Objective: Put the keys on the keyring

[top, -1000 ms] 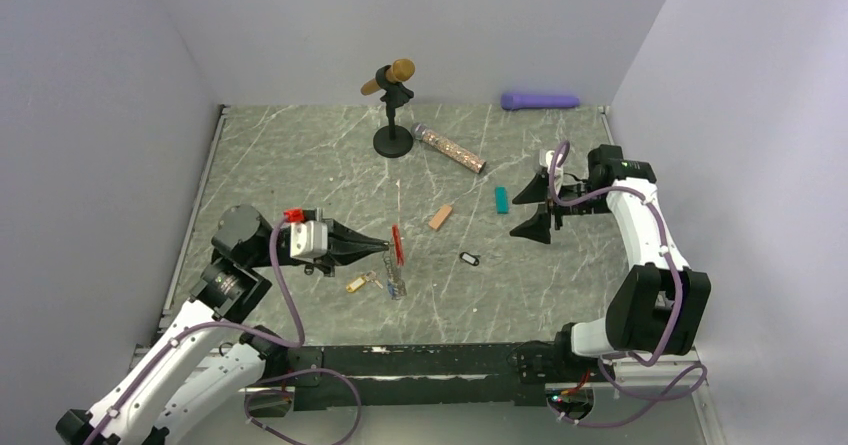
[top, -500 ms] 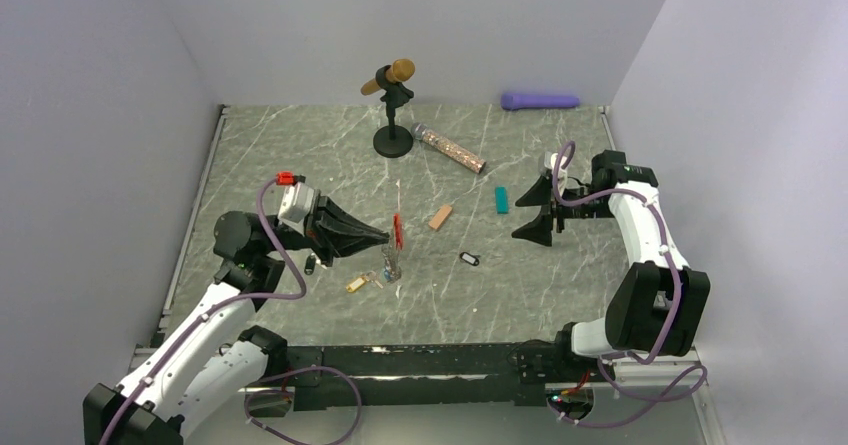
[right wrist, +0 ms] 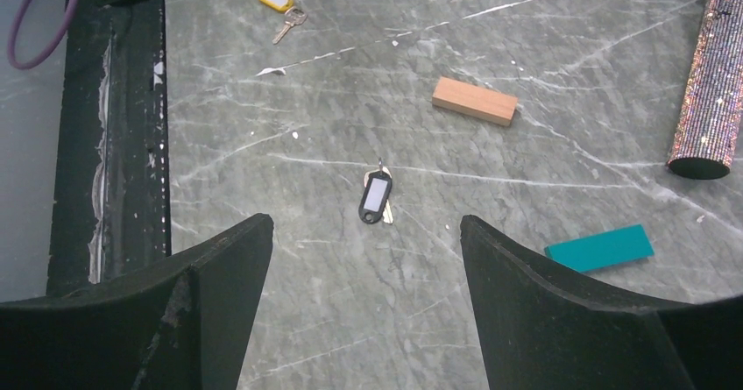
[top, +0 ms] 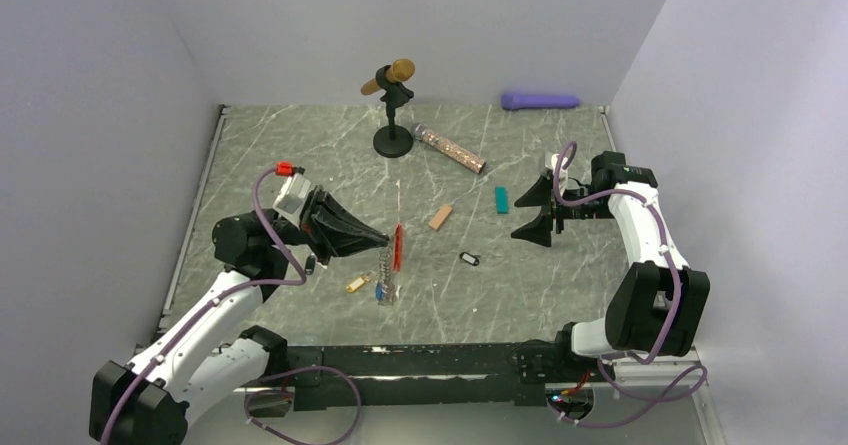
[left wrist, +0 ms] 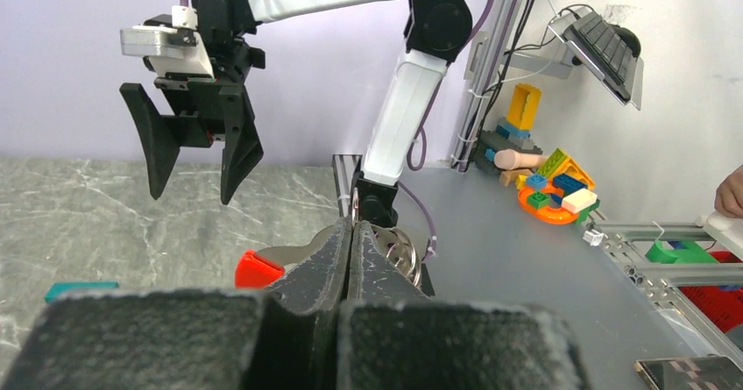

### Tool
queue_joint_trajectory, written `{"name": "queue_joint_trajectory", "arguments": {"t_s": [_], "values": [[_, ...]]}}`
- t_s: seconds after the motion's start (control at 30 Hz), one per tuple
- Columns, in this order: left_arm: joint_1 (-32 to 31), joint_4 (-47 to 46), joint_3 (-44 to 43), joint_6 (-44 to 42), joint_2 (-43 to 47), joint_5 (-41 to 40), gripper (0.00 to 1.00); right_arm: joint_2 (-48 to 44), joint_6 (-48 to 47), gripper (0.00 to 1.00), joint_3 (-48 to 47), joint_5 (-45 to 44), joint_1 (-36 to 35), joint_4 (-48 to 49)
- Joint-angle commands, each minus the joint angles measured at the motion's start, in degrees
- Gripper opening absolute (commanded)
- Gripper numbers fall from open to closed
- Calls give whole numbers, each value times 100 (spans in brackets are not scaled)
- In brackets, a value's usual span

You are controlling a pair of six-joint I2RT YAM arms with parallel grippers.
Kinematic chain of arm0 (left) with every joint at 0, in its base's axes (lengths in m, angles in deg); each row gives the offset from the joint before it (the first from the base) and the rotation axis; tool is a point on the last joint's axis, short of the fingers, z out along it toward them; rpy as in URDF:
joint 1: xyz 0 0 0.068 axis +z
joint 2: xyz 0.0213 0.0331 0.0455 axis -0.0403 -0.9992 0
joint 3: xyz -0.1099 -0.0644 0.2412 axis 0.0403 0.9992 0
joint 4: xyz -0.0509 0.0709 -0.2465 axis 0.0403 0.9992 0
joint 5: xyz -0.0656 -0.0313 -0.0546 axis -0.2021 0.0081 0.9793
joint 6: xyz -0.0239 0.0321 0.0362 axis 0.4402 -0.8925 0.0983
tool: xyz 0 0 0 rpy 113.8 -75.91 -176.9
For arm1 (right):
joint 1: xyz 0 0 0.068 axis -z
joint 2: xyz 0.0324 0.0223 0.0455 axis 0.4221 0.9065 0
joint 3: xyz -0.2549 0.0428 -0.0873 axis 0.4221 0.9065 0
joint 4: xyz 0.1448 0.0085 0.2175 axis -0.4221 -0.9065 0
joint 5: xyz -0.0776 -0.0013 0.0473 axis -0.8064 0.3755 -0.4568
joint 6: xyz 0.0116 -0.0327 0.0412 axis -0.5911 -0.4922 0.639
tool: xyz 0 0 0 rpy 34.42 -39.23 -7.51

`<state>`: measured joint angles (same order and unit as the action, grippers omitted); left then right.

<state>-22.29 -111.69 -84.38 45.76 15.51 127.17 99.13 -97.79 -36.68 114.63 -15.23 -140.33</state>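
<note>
— Left gripper [top: 381, 239]?
— Fingers pressed together, pinching the keyring [top: 397, 248] mid-table; its silvery coil trails toward the near edge.
— And the right gripper [top: 520, 217]?
— Spread wide, holding nothing, just right of the black-tagged key [right wrist: 375, 195]. The yellow-tagged key [top: 356, 283] lies near-left of the keyring.

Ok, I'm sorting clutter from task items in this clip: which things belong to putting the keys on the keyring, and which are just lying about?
Part of the job:
- keyring, pinched in the left gripper
- yellow-tagged key
- black-tagged key

Just lying about:
- tan wooden block
- teal block
- glittery tube
- microphone stand
- purple cylinder
</note>
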Motion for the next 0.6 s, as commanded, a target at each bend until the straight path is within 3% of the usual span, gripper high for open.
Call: {"name": "queue_joint_trajectory", "arguments": {"t_s": [0.0, 0.2, 0.3, 0.43, 0.57], "values": [[34, -697, -42, 498, 51, 48, 0, -101, -203, 83, -26, 288, 38, 28], [37, -866, -3, 455, 50, 183, 0, -96, -214, 83, -17, 299, 39, 39], [34, -1713, 271, 114, 169, 515, 0, -91, -235, 83, -13, 308, 37, 32], [34, -2838, 1020, -1054, 648, 732, 0, -81, -288, 83, -54, 330, 35, -20], [34, -3029, 1474, -2262, 989, 1126, 0, -102, -347, 83, -91, 371, 39, -88]]}}
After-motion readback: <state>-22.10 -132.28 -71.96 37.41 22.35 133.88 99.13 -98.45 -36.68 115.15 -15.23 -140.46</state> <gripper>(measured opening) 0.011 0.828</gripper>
